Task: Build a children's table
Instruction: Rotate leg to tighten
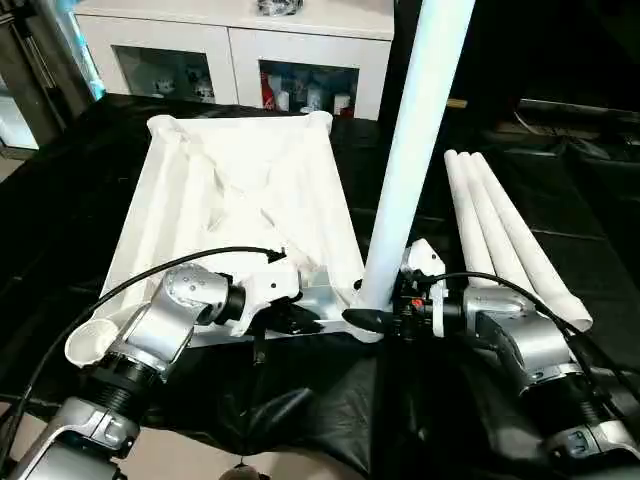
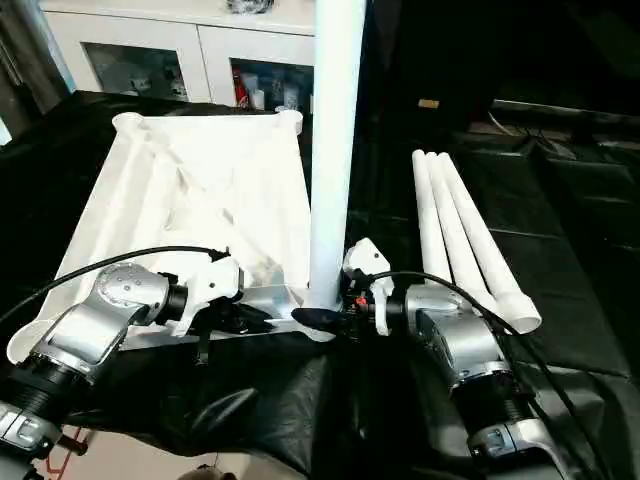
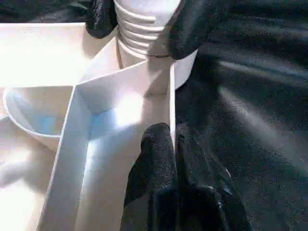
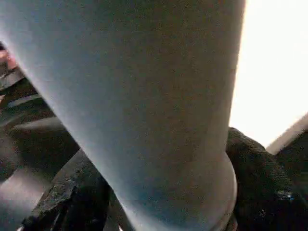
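While upside down on black cloth [image 1: 300, 400], table top [image 1: 240, 190] lies w/ ribs up, so sockets face up for legs. One leg [image 1: 415, 150] stands upright in near-right corner socket [image 3: 185, 72]. Right gripper [image 2: 330, 318] wraps base of leg, fingers [image 3: 192, 29] on both sides, prob. to screw it into socket. Left gripper [image 1: 290, 318] pinched shut on near edge rib [image 3: 172, 106], prob. to stop top sliding. Three spare legs [image 1: 510, 235] lie just right of top, w/ open cloth beyond. Cabinet [image 1: 230, 50] at far side.
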Controlling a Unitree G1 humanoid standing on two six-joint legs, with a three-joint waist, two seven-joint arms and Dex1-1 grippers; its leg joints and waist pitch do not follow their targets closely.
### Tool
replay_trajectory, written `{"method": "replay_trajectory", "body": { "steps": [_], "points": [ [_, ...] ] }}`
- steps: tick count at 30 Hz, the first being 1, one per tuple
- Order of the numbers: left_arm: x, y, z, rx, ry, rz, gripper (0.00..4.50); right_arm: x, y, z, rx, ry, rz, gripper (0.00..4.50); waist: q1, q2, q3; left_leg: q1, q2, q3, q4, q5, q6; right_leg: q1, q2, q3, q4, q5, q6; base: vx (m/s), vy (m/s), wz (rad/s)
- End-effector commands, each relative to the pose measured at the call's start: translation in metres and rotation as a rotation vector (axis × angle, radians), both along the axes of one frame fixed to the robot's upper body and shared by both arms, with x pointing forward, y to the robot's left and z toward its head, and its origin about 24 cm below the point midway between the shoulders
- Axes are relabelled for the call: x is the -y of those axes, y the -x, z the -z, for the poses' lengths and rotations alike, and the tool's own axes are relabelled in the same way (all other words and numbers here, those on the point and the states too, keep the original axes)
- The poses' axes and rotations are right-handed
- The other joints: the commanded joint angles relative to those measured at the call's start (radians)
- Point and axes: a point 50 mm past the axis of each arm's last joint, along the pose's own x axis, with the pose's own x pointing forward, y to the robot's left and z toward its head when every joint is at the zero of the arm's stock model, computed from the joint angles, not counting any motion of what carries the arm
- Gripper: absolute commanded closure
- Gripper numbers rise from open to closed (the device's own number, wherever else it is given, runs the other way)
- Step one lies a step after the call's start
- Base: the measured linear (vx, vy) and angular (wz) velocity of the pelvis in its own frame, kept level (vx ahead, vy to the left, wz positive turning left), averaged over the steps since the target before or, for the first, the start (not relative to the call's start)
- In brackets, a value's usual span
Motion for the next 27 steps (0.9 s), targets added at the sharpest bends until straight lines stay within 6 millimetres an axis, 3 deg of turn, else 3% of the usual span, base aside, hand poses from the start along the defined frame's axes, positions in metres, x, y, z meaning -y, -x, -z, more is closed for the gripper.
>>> {"method": "replay_trajectory", "body": {
  "steps": [1,2,3,4,7,11,13,15,17,21,27],
  "points": [
    [0.023,-0.005,-0.002,0.015,0.04,-0.018,4.5,-0.012,-0.004,0.016,-0.031,0.072,0.092,1.67,-0.004,0.003,-0.05,0.019,0.052,-0.019,-0.074,-0.267,-0.006,0.025,-0.106,0.043,-0.089,-0.286,-0.204,0.0,0.0,0.0],
    [0.027,-0.011,-0.004,0.024,0.056,-0.067,4.5,-0.014,-0.009,0.021,-0.033,0.101,0.172,1.68,-0.007,-0.004,-0.05,0.019,0.053,-0.018,-0.073,-0.276,-0.014,0.023,-0.106,0.044,-0.089,-0.309,-0.201,0.0,0.0,0.0],
    [0.035,-0.019,-0.008,0.04,0.075,-0.133,4.5,-0.017,-0.016,0.026,-0.059,0.105,0.286,1.69,-0.011,-0.001,-0.048,0.021,0.048,-0.021,-0.074,-0.286,-0.024,0.021,-0.107,0.044,-0.092,-0.36,-0.19,0.0,0.0,0.0],
    [0.035,-0.019,-0.008,0.04,0.075,-0.133,4.5,-0.017,-0.016,0.026,-0.059,0.105,0.286,1.7,-0.016,-0.001,-0.05,0.02,0.046,-0.024,-0.074,-0.292,-0.035,0.022,-0.108,0.043,-0.094,-0.393,-0.177,0.0,0.0,0.0],
    [0.05,-0.032,-0.011,0.074,0.084,-0.223,4.5,-0.031,-0.026,0.03,-0.126,0.058,0.445,1.71,-0.02,0.001,-0.051,0.021,0.048,-0.025,-0.075,-0.296,-0.03,0.019,-0.107,0.044,-0.097,-0.371,-0.172,0.0,0.0,0.0],
    [0.058,-0.036,-0.012,0.094,0.08,-0.26,4.5,-0.043,-0.031,0.029,-0.141,0.045,0.509,1.71,-0.02,0.002,-0.056,0.015,0.047,-0.023,-0.073,-0.263,-0.018,0.025,-0.107,0.045,-0.092,-0.294,-0.184,0.0,0.0,0.0],
    [0.064,-0.038,-0.014,0.114,0.086,-0.275,4.5,-0.059,-0.034,0.024,-0.054,0.046,0.505,1.71,-0.022,0.007,-0.059,0.015,0.048,-0.021,-0.07,-0.245,-0.02,0.023,-0.108,0.044,-0.088,-0.258,-0.194,0.0,0.0,0.0],
    [0.064,-0.038,-0.014,0.118,0.091,-0.264,4.5,-0.065,-0.035,0.023,-0.065,0.014,0.494,1.01,-0.02,0.004,-0.06,0.012,0.048,-0.02,-0.07,-0.234,-0.009,0.028,-0.107,0.045,-0.086,-0.221,-0.199,0.0,0.0,0.0],
    [0.063,-0.036,-0.014,0.121,0.098,-0.237,4.5,-0.067,-0.035,0.021,-0.083,-0.009,0.472,0.99,-0.02,0.005,-0.061,0.01,0.049,-0.02,-0.071,-0.221,0.002,0.031,-0.104,0.043,-0.081,-0.181,-0.209,0.0,0.0,0.0],
    [0.057,-0.029,-0.012,0.11,0.104,-0.179,4.5,-0.064,-0.034,0.017,-0.051,-0.005,0.383,0.55,-0.02,0.005,-0.06,0.01,0.05,-0.02,-0.073,-0.228,0.009,0.033,-0.107,0.043,-0.081,-0.177,-0.214,0.0,0.0,0.0],
    [0.047,-0.016,-0.008,0.083,0.12,-0.064,4.5,-0.043,-0.026,0.015,0.012,0.017,0.197,0.53,-0.016,0.005,-0.063,0.007,0.053,-0.018,-0.068,-0.191,0.033,0.039,-0.108,0.043,-0.075,-0.099,-0.233,0.0,0.0,0.0]
  ]
}}
